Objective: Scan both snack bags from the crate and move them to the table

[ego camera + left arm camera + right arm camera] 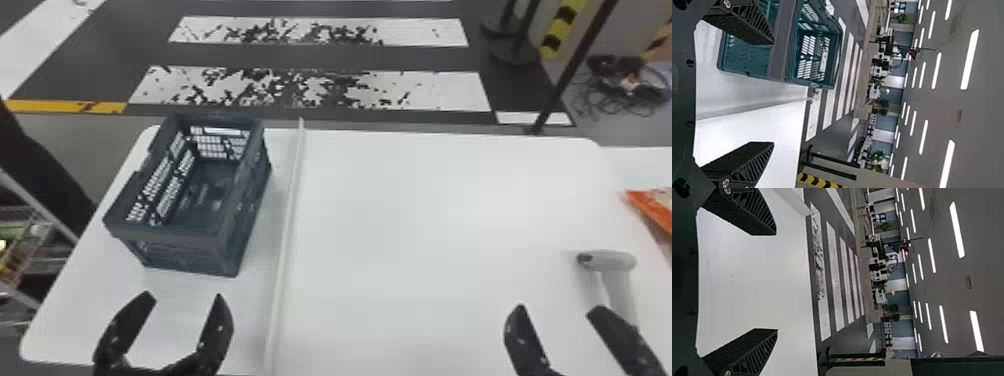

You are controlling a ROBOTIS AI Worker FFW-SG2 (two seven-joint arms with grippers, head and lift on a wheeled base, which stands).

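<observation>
1. And both bags look to be out, I'd judge: the crate [167, 234] shows its floor through the open top, so this reads as the finish, scanning and moving likely done.
2. The next move, then? Probably none but holding clear; should a second bag be outstanding, find it first, because I can't make one out.
3. Here's the bag [654, 209], orange, over on the side table [642, 172] just past the table [425, 225]'s right edge. One corner points left, towards the scanner [607, 261]; the view's edge cuts it, so its long axis I can't tell.
4. Scanner nose aims left, handle running back towards the robot; the crate's long axis runs away from us.
5. Left gripper [183, 295], fingers spread, holding nothing; right gripper [558, 308], likewise parted and unloaded, near the scanner.
</observation>
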